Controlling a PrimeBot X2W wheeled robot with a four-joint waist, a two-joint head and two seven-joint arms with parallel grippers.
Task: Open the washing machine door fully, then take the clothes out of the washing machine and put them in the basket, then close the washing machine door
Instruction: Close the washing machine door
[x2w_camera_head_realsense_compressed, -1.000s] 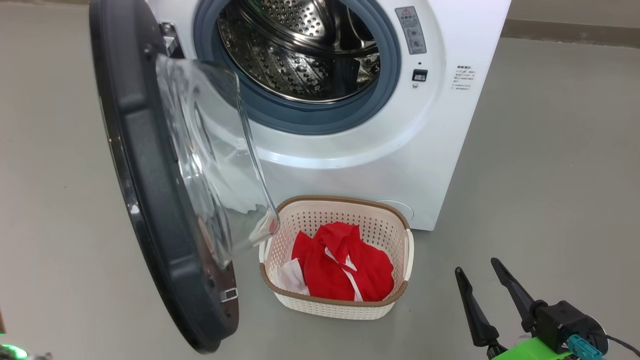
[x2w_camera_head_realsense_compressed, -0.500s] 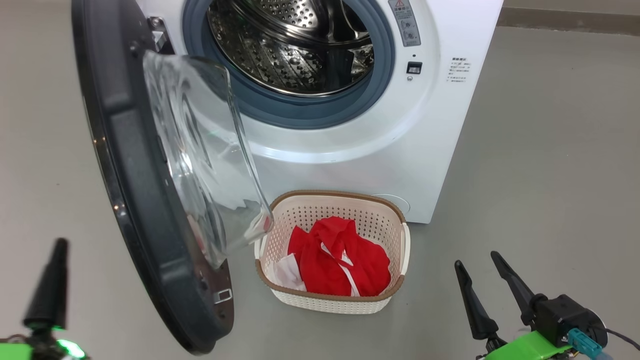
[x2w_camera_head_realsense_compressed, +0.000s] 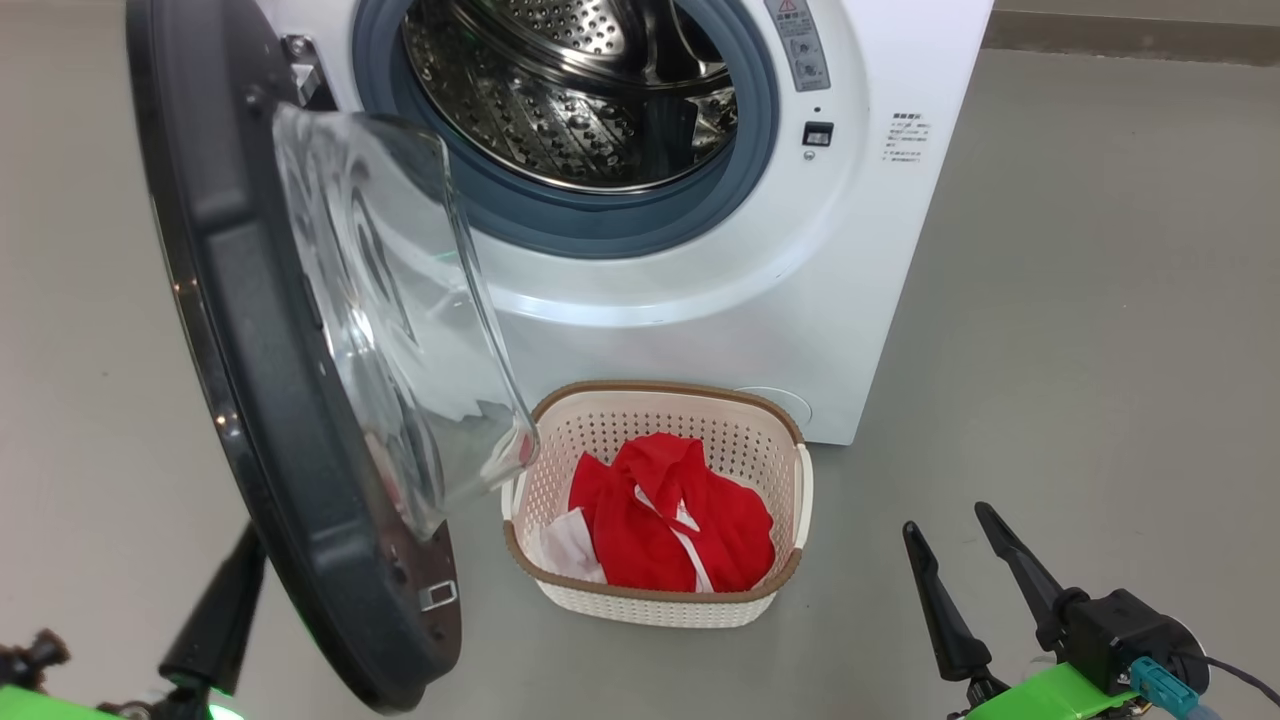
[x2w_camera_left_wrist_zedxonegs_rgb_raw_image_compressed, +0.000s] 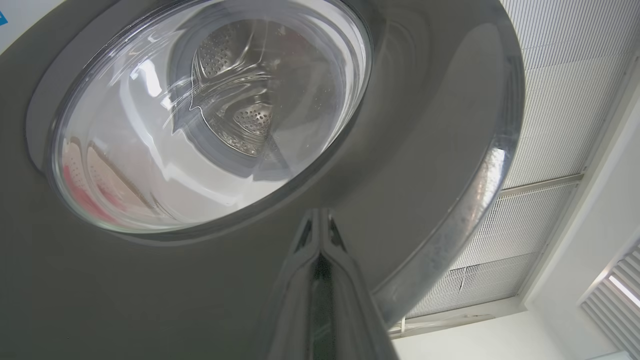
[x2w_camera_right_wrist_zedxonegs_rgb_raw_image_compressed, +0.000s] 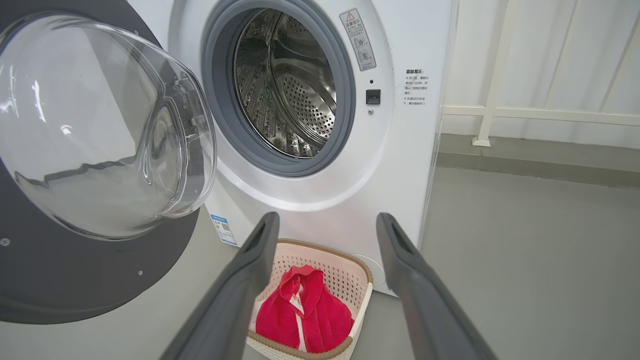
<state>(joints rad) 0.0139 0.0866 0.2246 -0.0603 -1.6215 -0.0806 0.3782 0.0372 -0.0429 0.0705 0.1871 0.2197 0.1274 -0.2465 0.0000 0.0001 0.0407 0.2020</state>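
Inside the perforated cream basket (x2w_camera_head_realsense_compressed: 655, 606), crumpled red clothes (x2w_camera_head_realsense_compressed: 655, 525).

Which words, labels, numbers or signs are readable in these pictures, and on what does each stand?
Grey sticker on the washer: red warning triangle; its words too small to read.
Black print further right: too small to read.
Blue label, lower corner: too blurred to read.

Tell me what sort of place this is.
Probably a laundry or utility area: a white front-loading washing machine stands on bare grey floor, a basket of red clothes before it.
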